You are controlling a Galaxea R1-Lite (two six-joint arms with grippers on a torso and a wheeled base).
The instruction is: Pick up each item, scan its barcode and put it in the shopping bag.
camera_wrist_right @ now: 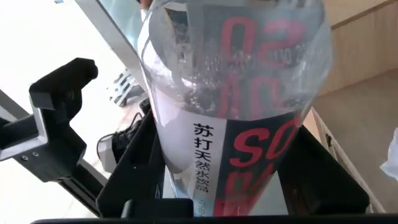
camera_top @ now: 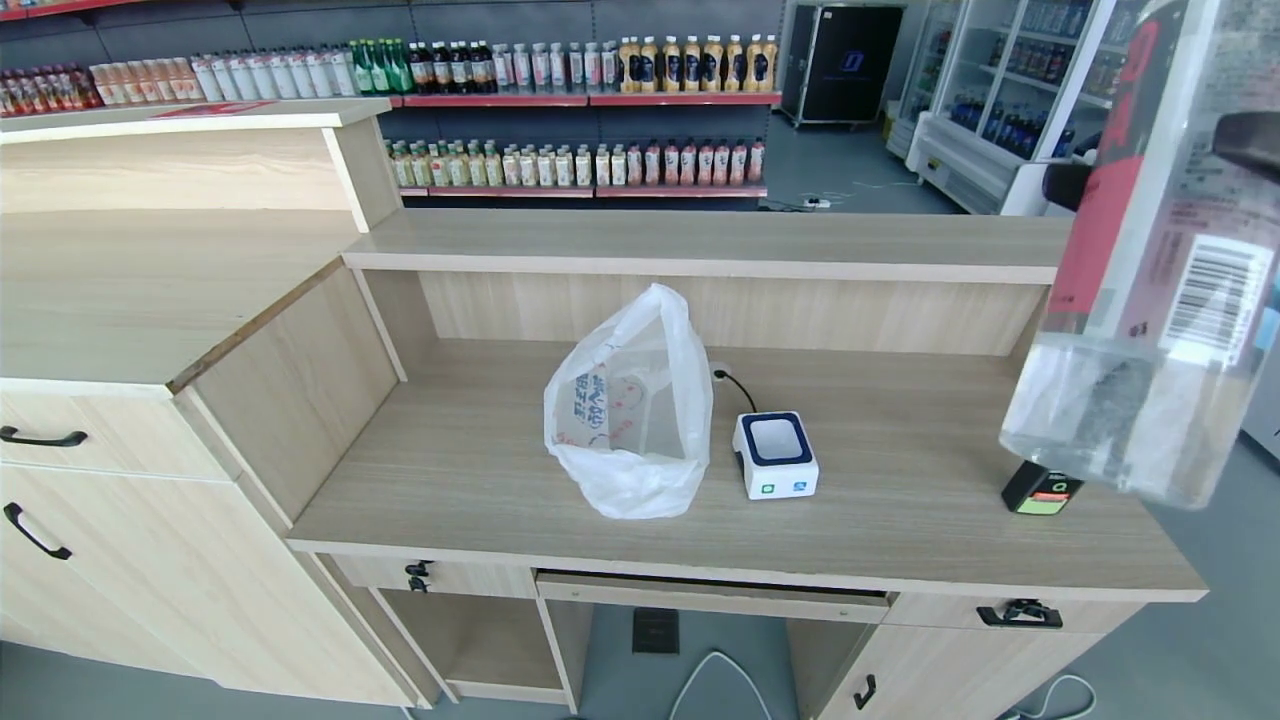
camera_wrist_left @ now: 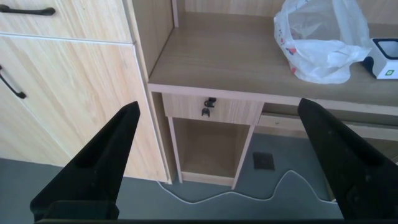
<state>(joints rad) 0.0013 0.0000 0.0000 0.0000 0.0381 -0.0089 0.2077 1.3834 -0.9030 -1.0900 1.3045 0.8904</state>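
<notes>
Currently the right gripper (camera_wrist_right: 230, 186) is clamped around a clear bottle (camera_top: 1150, 280), raised above the desk (camera_top: 900, 530) well right of the scanner (camera_top: 775, 455). Just left of the scanner stands the shopping bag (camera_top: 628, 405), while the left gripper (camera_wrist_left: 219, 104), jaws spread wide, hangs lower, farther left.

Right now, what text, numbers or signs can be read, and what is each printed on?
"苏打天然水饮品": black on a white stripe of the bottle.
"SO": big red letters, cut off, same label.
Digits under the barcode: too small.
Print on the shopping bag: blurred.
Stickers on the scanner, labels of the shelf bottles: unreadable.
</notes>
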